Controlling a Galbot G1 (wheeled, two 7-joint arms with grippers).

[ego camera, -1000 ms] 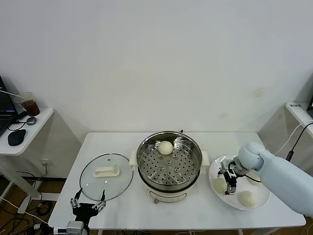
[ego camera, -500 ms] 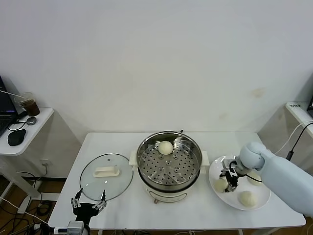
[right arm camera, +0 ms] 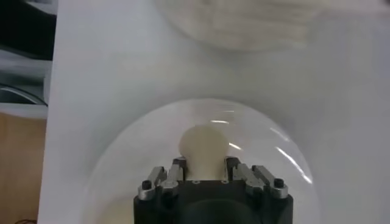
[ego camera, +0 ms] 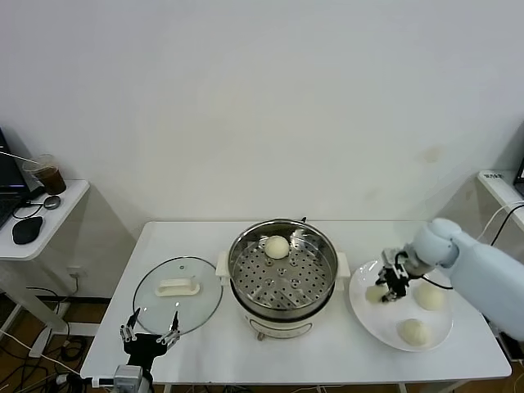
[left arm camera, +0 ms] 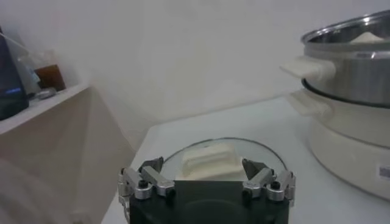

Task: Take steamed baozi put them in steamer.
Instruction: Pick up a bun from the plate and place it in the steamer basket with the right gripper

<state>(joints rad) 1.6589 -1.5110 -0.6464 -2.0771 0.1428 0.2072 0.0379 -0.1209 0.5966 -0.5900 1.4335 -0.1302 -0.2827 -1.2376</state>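
Note:
The steamer stands mid-table with one steamed baozi on its perforated tray, at the back. My right gripper is shut on another baozi and holds it a little above the white plate. In the right wrist view that baozi sits between the fingers over the plate. Two more baozi lie on the plate. My left gripper is open and empty, parked at the table's front left edge.
The round glass lid with white handle lies flat left of the steamer; it also shows in the left wrist view just beyond the left gripper. A side table with a cup and mouse stands far left.
My right gripper has closed on a baozi at the plate's left side and lifted it up and slightly back off the plate. The left arm has barely moved.

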